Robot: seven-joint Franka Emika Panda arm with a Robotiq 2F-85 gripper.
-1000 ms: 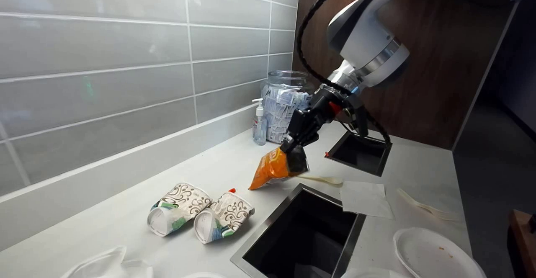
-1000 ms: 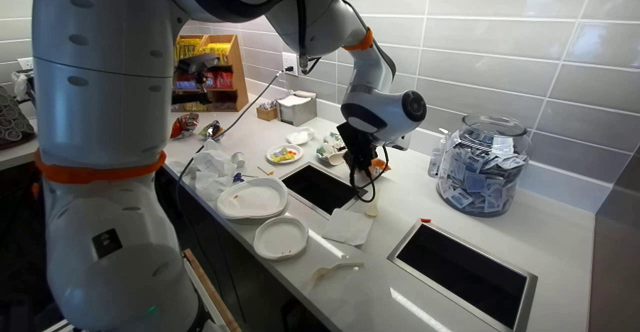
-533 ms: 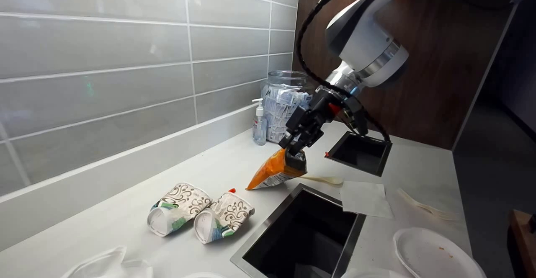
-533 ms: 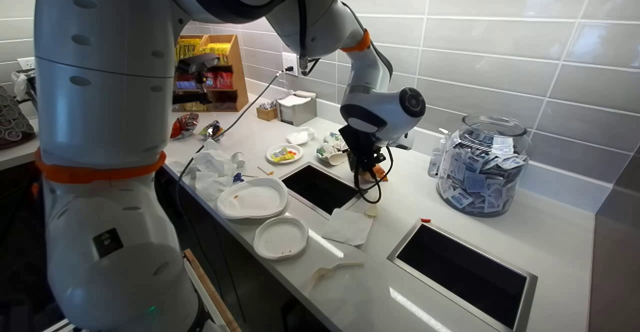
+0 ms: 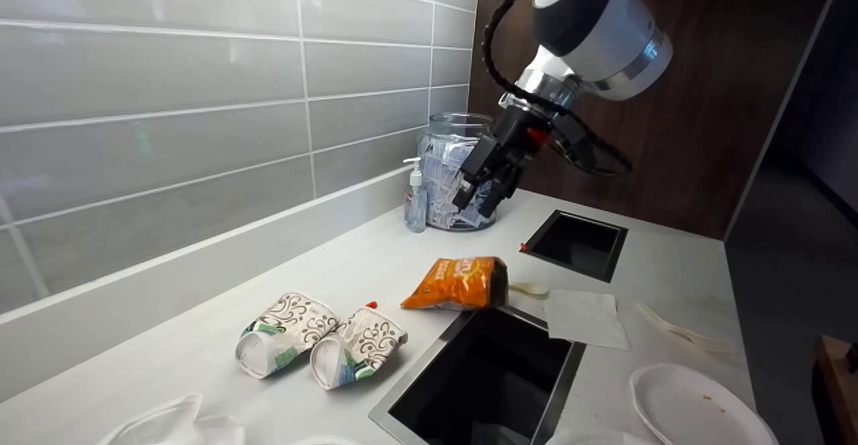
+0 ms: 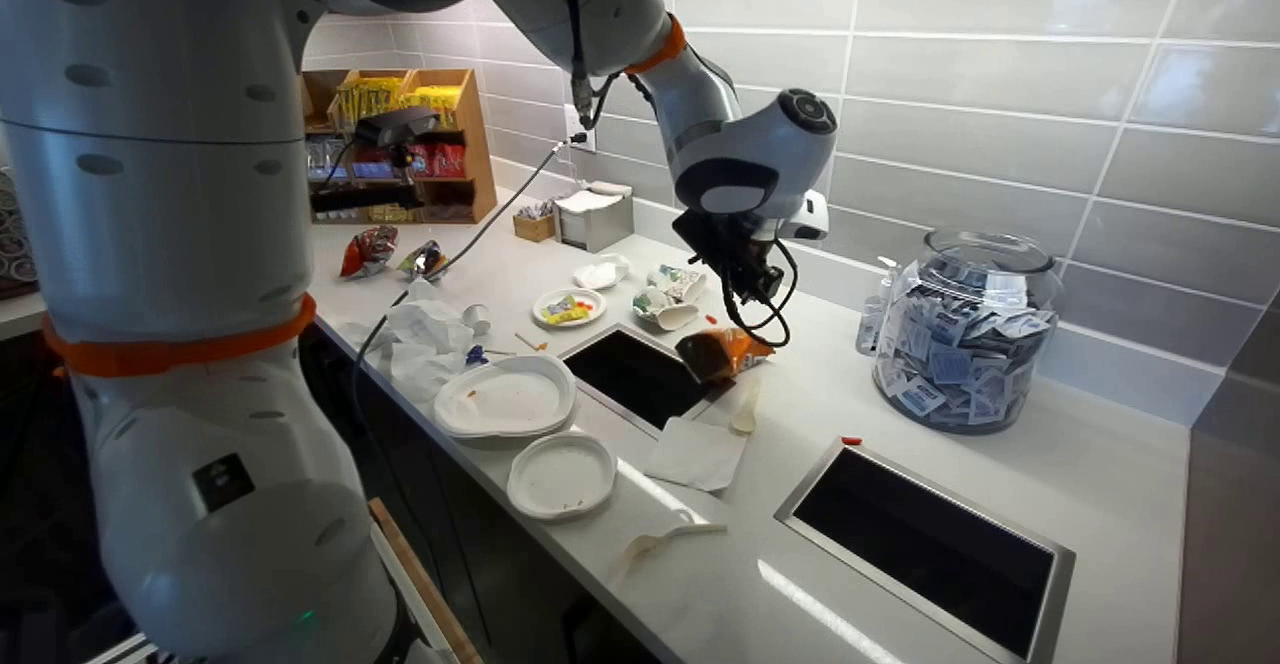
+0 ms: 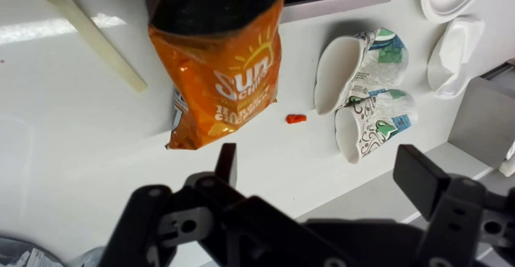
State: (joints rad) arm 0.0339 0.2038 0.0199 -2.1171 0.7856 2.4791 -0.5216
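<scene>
My gripper (image 7: 322, 162) stands wide open above the counter, nothing between its fingers; in an exterior view the gripper (image 5: 475, 202) hangs in front of the glass jar. Nearest below is an orange chip bag (image 7: 237, 86), apart from the fingers. The bag (image 5: 462, 284) lies on the counter, its dark open mouth reaching over a corner of the framed opening (image 5: 419, 381). In the wrist view two crumpled patterned paper cups (image 7: 382, 62) lie on their sides. A small red scrap (image 7: 296, 118) sits between cups and bag. The pale spoon (image 7: 96, 33) lies beside the bag.
A large jar of packets (image 6: 965, 344) and a pump bottle (image 5: 415, 200) stand by the tiled wall. Another framed opening (image 6: 925, 544) is farther along. A napkin (image 5: 586, 318), a fork (image 5: 687, 334), used plates (image 6: 505, 396) and crumpled paper (image 6: 415, 344) cover other parts.
The gripper has opened, let go of the orange bag and risen away from it. The bag has settled on the counter with its mouth turned toward the near opening.
</scene>
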